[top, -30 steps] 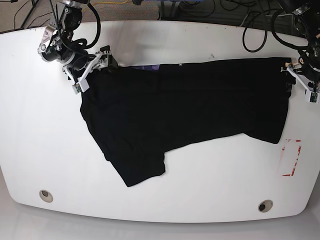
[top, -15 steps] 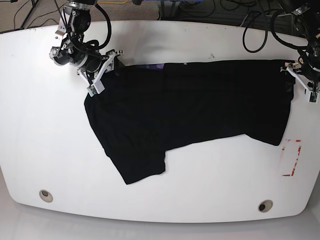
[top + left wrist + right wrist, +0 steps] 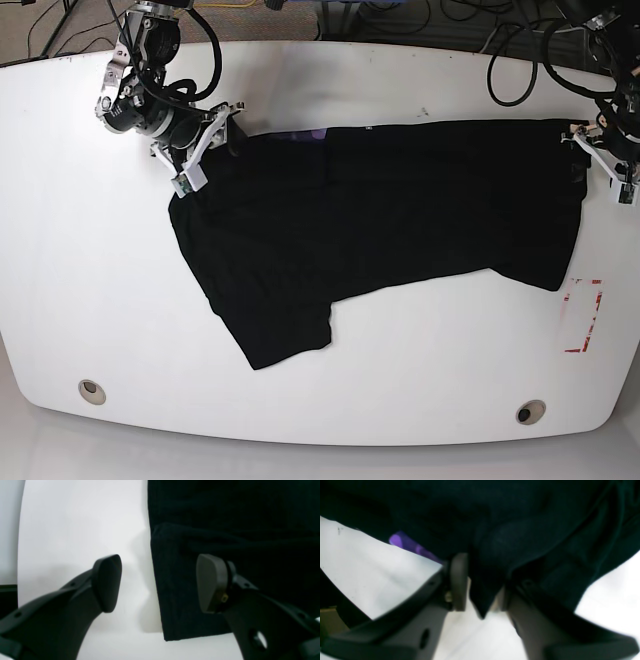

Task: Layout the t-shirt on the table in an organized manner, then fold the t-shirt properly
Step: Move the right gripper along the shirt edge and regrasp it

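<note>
Base view: black t-shirt (image 3: pixel 370 220) lies spread across the white counter (image 3: pixel 400 80). Right claw (image 3: pixel 480 590) pinches the t-shirt near its collar; left claw (image 3: pixel 157 582) gapes apart over its hem corner.

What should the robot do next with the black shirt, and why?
Probably close the left gripper on the t-shirt corner. Its fingers stand wide open, one over the bare table, one over the cloth, while the right gripper already has a fold of shirt between its fingers.

Left gripper (image 3: pixel 158 582) agape, right gripper (image 3: pixel 480 585) pinching.
</note>
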### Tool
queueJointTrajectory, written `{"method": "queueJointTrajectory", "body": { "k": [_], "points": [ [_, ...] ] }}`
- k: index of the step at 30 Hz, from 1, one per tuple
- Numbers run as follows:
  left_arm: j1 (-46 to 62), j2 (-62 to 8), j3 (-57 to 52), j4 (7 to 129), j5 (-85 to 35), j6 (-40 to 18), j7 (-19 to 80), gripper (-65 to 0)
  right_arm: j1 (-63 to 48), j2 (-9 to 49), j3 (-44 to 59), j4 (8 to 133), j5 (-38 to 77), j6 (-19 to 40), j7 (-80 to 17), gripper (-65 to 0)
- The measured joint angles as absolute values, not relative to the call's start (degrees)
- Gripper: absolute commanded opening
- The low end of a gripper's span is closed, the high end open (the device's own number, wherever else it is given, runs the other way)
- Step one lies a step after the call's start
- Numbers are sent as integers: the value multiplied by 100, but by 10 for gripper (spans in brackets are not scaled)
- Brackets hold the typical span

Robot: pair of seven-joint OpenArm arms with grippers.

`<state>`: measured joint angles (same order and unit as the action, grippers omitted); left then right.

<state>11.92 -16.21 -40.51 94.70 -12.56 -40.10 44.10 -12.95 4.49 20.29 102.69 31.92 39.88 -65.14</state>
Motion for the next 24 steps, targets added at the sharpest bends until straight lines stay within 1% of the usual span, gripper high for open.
{"method": "queueJointTrajectory", "body": {
  "k": [1,6,14,21,24],
  "points": [
    [1194,-1621,-4051,9472,-1256,-4010,4410,-210,-1297,456,2038,10269,3192,3988,-6514,-342],
    [1192,-1621,-4051,9472,-1253,-4010,4410,-210,-1326,478,2058,10269,3188,3988,-6519,-284],
    [1192,-1623,-4038,9470,-1251,-4007,4410,-210,-1481,478,2036,10392,3170,3988,-6799,-231],
    [1192,-1623,-4034,9472,-1251,-4010,4410,-210,-1608,475,2038,10685,3194,3990,-6757,-238],
    [1194,-1621,-4034,9472,-1251,-4010,4410,-210,-1627,475,2038,10683,3188,3988,-6775,-274]
  ]
}}
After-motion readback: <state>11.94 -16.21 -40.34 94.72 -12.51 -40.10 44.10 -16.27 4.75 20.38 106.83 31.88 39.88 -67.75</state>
